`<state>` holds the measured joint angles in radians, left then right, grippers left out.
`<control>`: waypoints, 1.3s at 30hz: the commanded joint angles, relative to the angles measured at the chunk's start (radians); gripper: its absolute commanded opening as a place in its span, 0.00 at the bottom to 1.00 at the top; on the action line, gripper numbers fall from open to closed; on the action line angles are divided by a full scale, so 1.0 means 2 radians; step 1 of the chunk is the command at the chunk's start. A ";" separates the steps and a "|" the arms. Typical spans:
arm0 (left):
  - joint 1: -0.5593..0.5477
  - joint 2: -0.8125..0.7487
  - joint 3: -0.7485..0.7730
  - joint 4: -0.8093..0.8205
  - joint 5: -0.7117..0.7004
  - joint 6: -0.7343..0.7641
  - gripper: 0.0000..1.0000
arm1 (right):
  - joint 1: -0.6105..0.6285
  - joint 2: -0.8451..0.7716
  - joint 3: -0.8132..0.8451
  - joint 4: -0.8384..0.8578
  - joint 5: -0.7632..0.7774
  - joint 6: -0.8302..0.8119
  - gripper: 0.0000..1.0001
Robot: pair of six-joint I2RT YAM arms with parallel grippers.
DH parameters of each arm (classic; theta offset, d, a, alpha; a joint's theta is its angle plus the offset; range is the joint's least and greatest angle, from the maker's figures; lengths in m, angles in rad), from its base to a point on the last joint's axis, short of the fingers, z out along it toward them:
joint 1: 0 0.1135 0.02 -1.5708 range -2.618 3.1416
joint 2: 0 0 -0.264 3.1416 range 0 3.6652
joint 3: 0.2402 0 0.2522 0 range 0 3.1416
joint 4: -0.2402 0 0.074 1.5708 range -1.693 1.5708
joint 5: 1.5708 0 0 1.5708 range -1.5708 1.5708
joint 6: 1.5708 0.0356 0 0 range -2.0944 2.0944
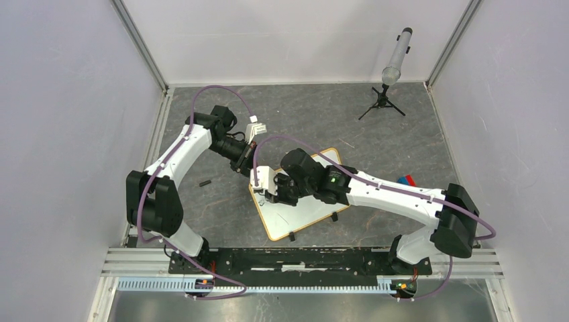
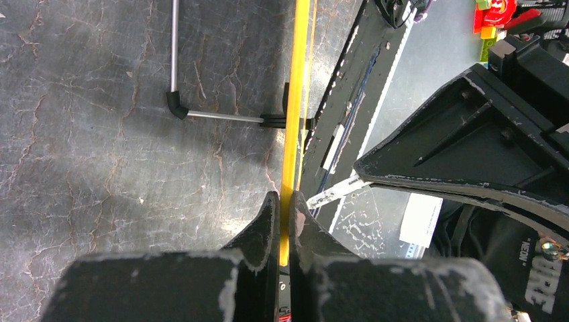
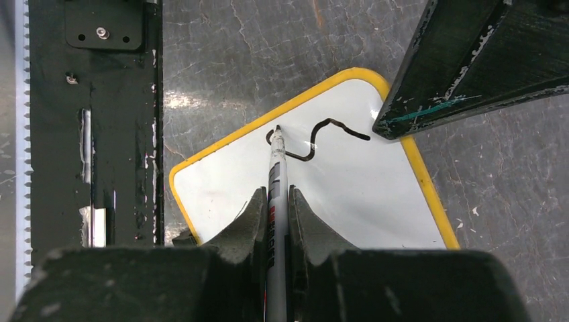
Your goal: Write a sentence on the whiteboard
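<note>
The whiteboard point(image 1: 310, 212) stands tilted and skewed on the dark table, its yellow-orange frame point(image 3: 424, 181) around a white face point(image 3: 342, 191). My left gripper point(image 1: 253, 168) is shut on the board's far-left edge. In the left wrist view that frame point(image 2: 296, 100) runs edge-on between the jaws of my left gripper point(image 2: 286, 199). My right gripper point(image 3: 275, 196) is shut on a grey marker point(image 3: 276, 171), whose tip touches the board near its corner. A black wavy stroke point(image 3: 315, 144) runs toward the back from the tip. In the top view my right gripper point(image 1: 272, 195) hangs over the board's left part.
A small black cap-like piece point(image 1: 204, 182) lies on the table left of the board. A tripod point(image 1: 381, 102) carrying a grey tube point(image 1: 397, 57) stands at the back right. Blue and red items point(image 1: 406, 180) lie beside the right arm. The black base rail point(image 1: 295, 258) runs along the near edge.
</note>
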<state>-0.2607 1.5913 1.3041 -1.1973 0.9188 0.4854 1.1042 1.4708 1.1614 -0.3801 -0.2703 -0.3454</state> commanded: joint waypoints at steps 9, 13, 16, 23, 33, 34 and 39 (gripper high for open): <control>-0.001 -0.002 0.010 -0.005 -0.006 0.002 0.02 | -0.026 -0.050 0.002 -0.006 -0.006 -0.005 0.00; -0.001 -0.001 0.011 -0.005 -0.007 0.000 0.02 | -0.029 -0.041 0.001 0.000 0.007 -0.006 0.00; -0.001 -0.003 0.011 -0.005 -0.007 0.001 0.02 | -0.028 -0.035 0.001 0.003 0.005 -0.004 0.00; -0.001 0.000 0.011 -0.005 -0.010 0.002 0.02 | -0.029 -0.028 -0.006 0.006 0.017 -0.001 0.00; -0.001 -0.002 0.010 -0.005 -0.010 0.003 0.02 | -0.052 -0.037 -0.017 -0.008 0.027 -0.004 0.00; -0.001 -0.002 0.010 -0.005 -0.010 0.003 0.02 | -0.054 -0.039 -0.018 -0.010 0.027 -0.006 0.00; -0.001 0.000 0.010 -0.005 -0.009 0.002 0.02 | -0.057 -0.049 -0.022 -0.018 0.026 -0.009 0.00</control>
<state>-0.2607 1.5913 1.3045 -1.1938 0.9154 0.4858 1.0065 1.4021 1.1339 -0.4015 -0.2527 -0.3462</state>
